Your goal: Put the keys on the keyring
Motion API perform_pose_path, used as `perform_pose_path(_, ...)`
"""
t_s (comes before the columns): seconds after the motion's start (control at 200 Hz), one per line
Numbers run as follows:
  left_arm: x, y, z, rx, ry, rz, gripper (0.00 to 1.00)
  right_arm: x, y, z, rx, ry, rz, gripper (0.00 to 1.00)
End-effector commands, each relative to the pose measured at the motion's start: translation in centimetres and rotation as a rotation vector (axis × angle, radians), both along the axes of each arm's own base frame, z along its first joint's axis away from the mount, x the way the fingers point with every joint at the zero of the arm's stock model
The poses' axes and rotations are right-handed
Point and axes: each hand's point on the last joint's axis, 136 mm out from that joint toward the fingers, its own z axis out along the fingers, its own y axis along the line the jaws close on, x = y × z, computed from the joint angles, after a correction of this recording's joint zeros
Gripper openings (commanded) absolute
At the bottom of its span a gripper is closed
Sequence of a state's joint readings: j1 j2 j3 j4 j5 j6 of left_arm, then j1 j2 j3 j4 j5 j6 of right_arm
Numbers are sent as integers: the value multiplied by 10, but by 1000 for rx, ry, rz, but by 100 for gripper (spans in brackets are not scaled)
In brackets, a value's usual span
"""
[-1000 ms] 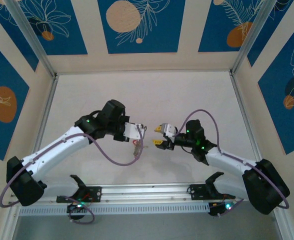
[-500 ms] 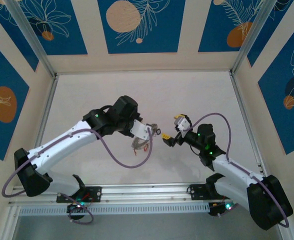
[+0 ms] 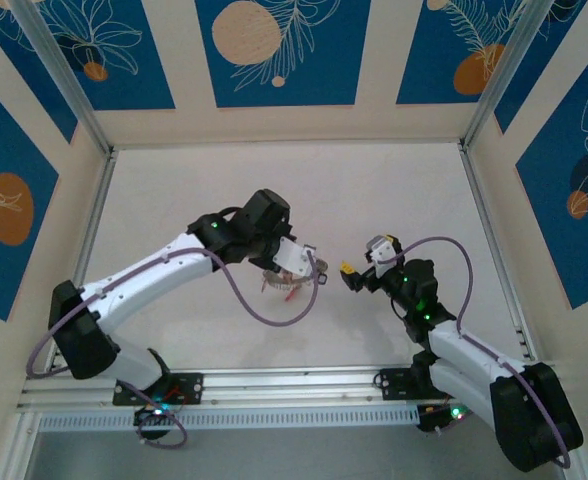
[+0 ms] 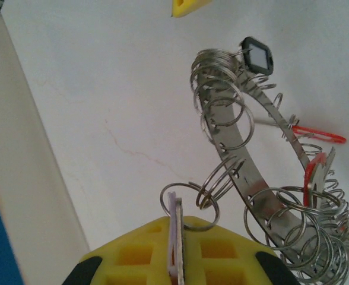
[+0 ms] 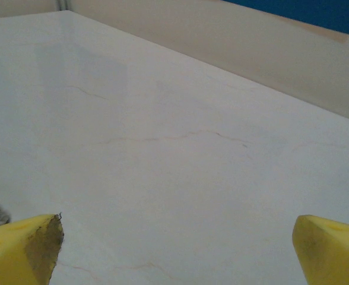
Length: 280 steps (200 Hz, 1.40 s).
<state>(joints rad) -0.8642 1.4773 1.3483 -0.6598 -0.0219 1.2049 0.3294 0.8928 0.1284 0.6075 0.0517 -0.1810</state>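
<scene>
My left arm is reaching farther out over the bench [image 3: 374, 190] than a second ago, and the keyring [image 3: 282, 281] is riding along under my left end effector [image 3: 312, 272]. That end effector is clamping shut. In the left wrist view its yellow pads [image 4: 133, 258] are pinching a thin pale tab hooked into one of the keyring's wire loops, and the toothed band [image 4: 238, 133] is curling away ahead of the fingertips. My right end effector [image 3: 354, 277] is hovering just opposite, jaws spread wide and carrying nothing.

I am judging the step in hand to be putting the keyring down on the bench. To do it well I should be keeping the left grip firm and the band steady. The right fingertips need to be staying clear, since the loops are crowding each other and could snag.

From above I am seeing how the two end effectors are facing each other, near but apart, while the ring's detail is blurring together. The left wrist view is showing red-tagged keys [image 4: 317, 134] already hanging on the band's far side, beyond my fingertips. A dark key [image 4: 258, 55] is sitting at its far end. The right wrist view is showing my spread end effector [image 5: 177, 252] over bare bench [image 5: 180, 119], with only a sliver of metal beside the left fingertip [image 5: 26, 249].
</scene>
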Motion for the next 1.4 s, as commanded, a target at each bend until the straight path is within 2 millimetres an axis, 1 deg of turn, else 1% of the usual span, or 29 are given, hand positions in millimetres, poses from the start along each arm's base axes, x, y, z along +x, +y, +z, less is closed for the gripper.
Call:
perform_pose_path(0.0,9,-4,-9,-96,96,34,0,5,-12,8,43,-32,-65,99)
perform_pose_path(0.175,30,20,-37,-115,172,123,0,7,-18,-4,48,3,-87,99)
perform_pose_path(0.42,66,70,-88,-155,265,293,0,9,-14,-7,29,12,-61,99)
perform_pose_path(0.535,75,93,-111,-169,285,367,0,12,-15,-7,24,14,-61,99)
perform_pose_path(0.7,82,124,-130,-192,277,467,0,13,-14,-8,22,17,-53,99)
perform_pose_path(0.87,93,154,-156,-170,267,581,0,10,-11,-8,18,14,-28,99)
perform_pose_path(0.97,96,162,-169,-176,288,622,0,7,-9,-9,14,12,-9,99)
perform_pose_path(1.03,93,165,-177,-159,289,614,1,6,-7,-9,12,9,0,99)
perform_pose_path(1.08,90,167,-185,-139,286,606,4,4,-6,-9,9,7,9,99)
perform_pose_path(1.24,90,177,-202,-112,282,649,15,1,1,-11,-6,11,59,99)
perform_pose_path(1.285,91,180,-205,-104,284,664,17,1,3,-12,-10,14,71,99)
perform_pose_path(1.395,101,185,-197,-145,261,716,22,1,3,-12,-13,7,67,99)
